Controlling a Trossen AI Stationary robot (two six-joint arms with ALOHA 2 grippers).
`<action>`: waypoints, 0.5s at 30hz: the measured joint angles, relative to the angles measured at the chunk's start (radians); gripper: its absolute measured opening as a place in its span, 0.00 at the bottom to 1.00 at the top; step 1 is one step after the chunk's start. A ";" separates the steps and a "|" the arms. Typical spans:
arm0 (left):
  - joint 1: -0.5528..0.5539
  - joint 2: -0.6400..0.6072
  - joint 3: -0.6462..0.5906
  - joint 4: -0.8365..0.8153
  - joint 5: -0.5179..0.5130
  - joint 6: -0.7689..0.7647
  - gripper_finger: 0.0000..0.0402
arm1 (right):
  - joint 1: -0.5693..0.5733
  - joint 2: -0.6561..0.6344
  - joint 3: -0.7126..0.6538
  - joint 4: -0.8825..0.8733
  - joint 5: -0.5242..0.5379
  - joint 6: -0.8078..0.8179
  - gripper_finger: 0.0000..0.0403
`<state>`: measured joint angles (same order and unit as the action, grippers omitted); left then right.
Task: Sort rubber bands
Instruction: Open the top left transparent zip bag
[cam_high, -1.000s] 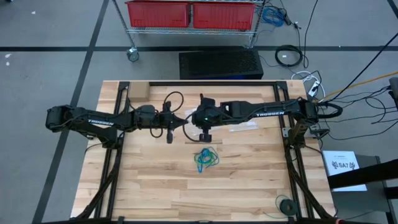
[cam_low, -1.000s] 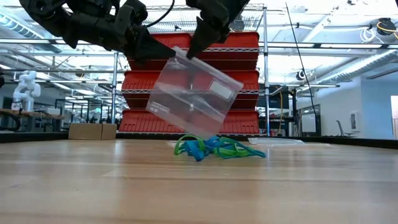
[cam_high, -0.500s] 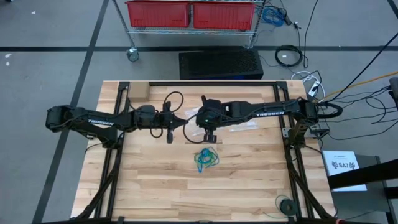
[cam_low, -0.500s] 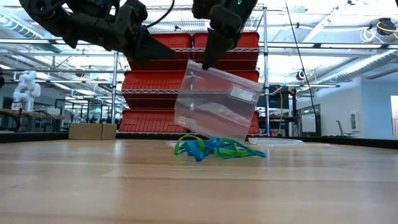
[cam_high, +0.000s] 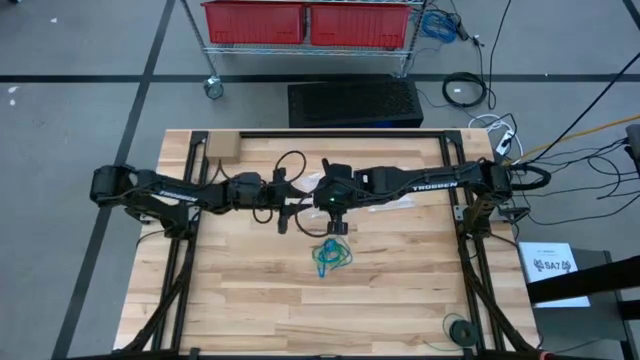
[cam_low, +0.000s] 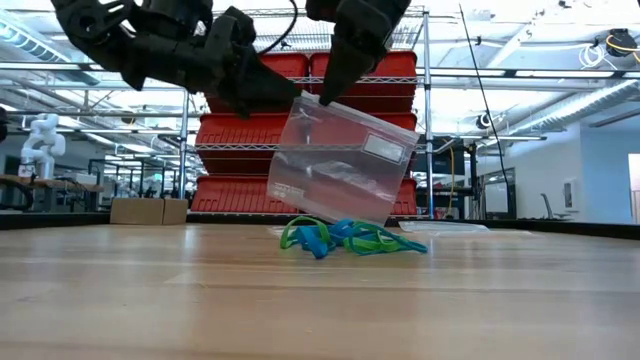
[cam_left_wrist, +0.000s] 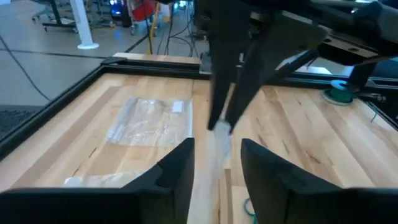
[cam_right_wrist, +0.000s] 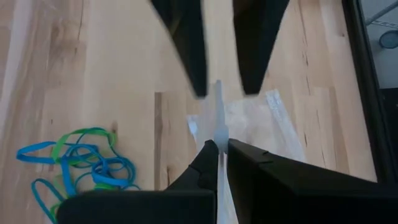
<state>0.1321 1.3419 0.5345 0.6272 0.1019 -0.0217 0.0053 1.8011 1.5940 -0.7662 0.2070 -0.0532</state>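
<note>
From above, the two arms meet over the middle of the wooden bench (cam_high: 250, 290). The left gripper (cam_high: 296, 203) reaches in from the left and the right gripper (cam_high: 335, 218) from the right, close together. The rubber bands (cam_high: 330, 254), a small tangle of green, teal and blue loops, lie on the bench just in front of the grippers, near the right one. Behind the right arm a flat clear bag (cam_high: 395, 203) lies on the wood.

At bench height, a clear plastic bag (cam_low: 340, 160) hangs tilted in the air, pinched at its upper edge by the right gripper (cam_low: 325, 95), whose fingers are closed on it. The left gripper (cam_low: 285, 95) is right beside the bag's upper corner; whether it touches cannot be told here. The rubber bands (cam_low: 350, 237) rest on the bench below the bag's lower edge, apart from both grippers. Red bins (cam_low: 250, 130) on a wire rack stand in the room behind.

From the left wrist, the left fingers (cam_left_wrist: 177, 168) stand parted on either side of the bag's edge (cam_left_wrist: 208, 168), not closed on it, and the right gripper (cam_left_wrist: 221, 121) clamps that edge just beyond them. Another clear bag (cam_left_wrist: 149, 121) lies flat on the bench farther off.

From the right wrist, the right fingers (cam_right_wrist: 205, 162) are pressed together on the bag's thin edge (cam_right_wrist: 219, 118), with the left gripper's (cam_right_wrist: 225, 93) two spread fingers opposite. The rubber bands (cam_right_wrist: 78, 165) lie loose on the wood off to one side.
</note>
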 joint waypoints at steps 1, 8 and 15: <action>-0.004 0.008 0.008 -0.002 0.008 0.000 0.34 | 0.002 0.000 0.000 0.000 0.000 0.000 0.00; -0.015 0.017 0.045 -0.074 0.026 0.001 0.28 | 0.004 0.000 0.000 0.002 0.000 -0.003 0.00; -0.014 0.015 0.045 -0.078 0.017 0.029 0.04 | 0.004 0.000 0.000 0.003 -0.001 -0.003 0.00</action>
<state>0.1181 1.3567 0.5797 0.5490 0.1188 0.0075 0.0093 1.8011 1.5940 -0.7631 0.2055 -0.0566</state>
